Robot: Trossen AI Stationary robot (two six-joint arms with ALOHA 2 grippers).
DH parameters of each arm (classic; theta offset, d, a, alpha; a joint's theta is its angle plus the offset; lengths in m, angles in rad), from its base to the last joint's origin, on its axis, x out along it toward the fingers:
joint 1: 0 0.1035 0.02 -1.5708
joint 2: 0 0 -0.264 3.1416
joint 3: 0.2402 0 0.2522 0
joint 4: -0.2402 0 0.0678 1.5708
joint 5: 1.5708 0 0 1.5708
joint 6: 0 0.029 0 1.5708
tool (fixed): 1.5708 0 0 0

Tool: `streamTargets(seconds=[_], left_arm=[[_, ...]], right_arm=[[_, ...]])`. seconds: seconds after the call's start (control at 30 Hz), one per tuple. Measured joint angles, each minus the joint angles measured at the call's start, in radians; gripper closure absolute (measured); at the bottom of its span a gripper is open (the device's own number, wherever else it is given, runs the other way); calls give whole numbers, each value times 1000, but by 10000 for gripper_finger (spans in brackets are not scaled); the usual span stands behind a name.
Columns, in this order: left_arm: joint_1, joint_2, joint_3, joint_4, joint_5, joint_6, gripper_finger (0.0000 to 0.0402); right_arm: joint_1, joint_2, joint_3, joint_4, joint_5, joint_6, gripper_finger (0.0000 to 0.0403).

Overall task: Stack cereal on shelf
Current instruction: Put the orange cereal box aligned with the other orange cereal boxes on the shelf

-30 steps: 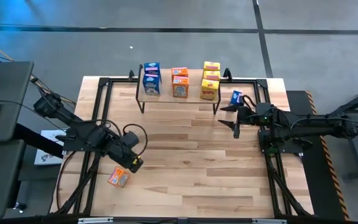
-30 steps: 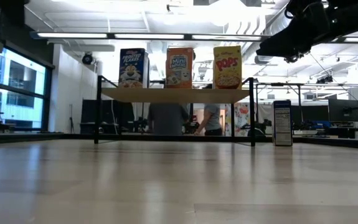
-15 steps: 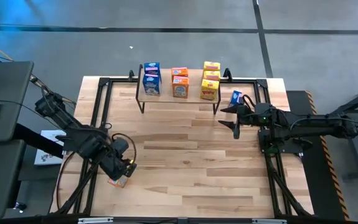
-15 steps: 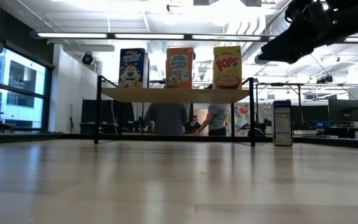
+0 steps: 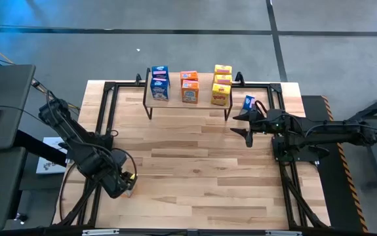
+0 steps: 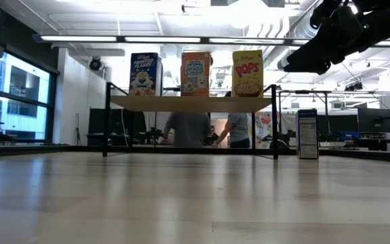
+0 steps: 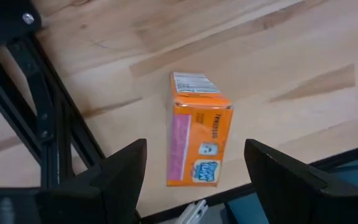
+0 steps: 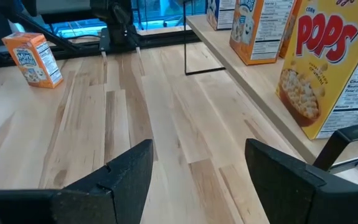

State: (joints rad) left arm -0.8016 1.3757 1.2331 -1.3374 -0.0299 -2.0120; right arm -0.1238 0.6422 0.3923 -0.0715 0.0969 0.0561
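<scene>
High view: the left gripper (image 5: pixel 124 185) is seen over the near left corner of the table (image 5: pixel 195 170), its fingers spread and grasping nothing, directly above an orange cereal box (image 7: pixel 198 138) that is standing upright on the wood. The right gripper (image 5: pixel 242 122) is held released in the air just beside the shelf (image 5: pixel 187 105), where blue, orange and yellow boxes are placed in rows. One blue box (image 5: pixel 248 103) is standing on the table near the shelf's right end.
</scene>
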Motion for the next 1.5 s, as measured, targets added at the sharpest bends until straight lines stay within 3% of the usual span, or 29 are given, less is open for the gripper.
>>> streamTargets(seconds=[0.53,0.77,1.33,1.5], left_arm=[[3,102,0,51,1,77,141],[3,143,0,49,68,77,141],[19,185,-18,57,74,79,143],[18,185,-28,58,124,79,154]], right_arm=[[0,0,0,32,-1,-34,155],[0,0,0,38,-2,-38,155],[0,0,0,62,-3,-61,155],[0,0,0,62,-3,-61,155]])
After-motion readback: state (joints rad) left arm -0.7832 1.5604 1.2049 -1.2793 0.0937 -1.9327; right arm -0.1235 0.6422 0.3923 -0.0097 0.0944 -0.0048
